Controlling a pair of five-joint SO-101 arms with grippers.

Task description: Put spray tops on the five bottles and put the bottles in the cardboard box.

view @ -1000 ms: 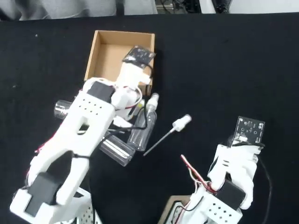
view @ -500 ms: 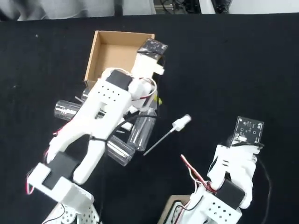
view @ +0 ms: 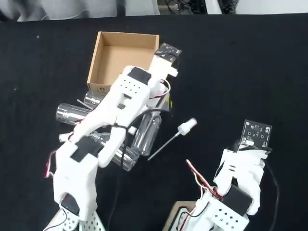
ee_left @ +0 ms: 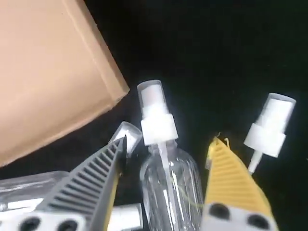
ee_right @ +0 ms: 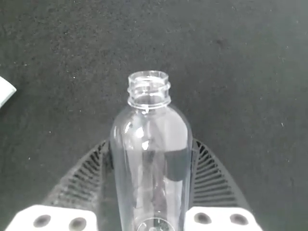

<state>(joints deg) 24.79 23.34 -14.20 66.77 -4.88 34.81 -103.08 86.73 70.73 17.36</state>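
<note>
Probably light and slippery, the capped bottle [ee_left: 169, 183] lies just beside the cardboard box [ee_left: 48, 72] inside the open left end effector [ee_left: 167, 144], best gripped mid-body, while the right end effector [ee_right: 150, 147] clamps an uncapped bottle [ee_right: 149, 120].

Even light from above falls on the black table [view: 240, 57], which swallows it and carries barely a shadow in the high view. The white arm [view: 115, 103] glows bright, and the cardboard box [view: 125, 57] is evenly lit. Soft highlights streak the clear bottle [ee_right: 149, 130] gripped by the right end effector [ee_right: 150, 144], with dark shade pooling beneath. In the left wrist view, a white spray top [ee_left: 156, 118] shines against near-black ground.
</note>
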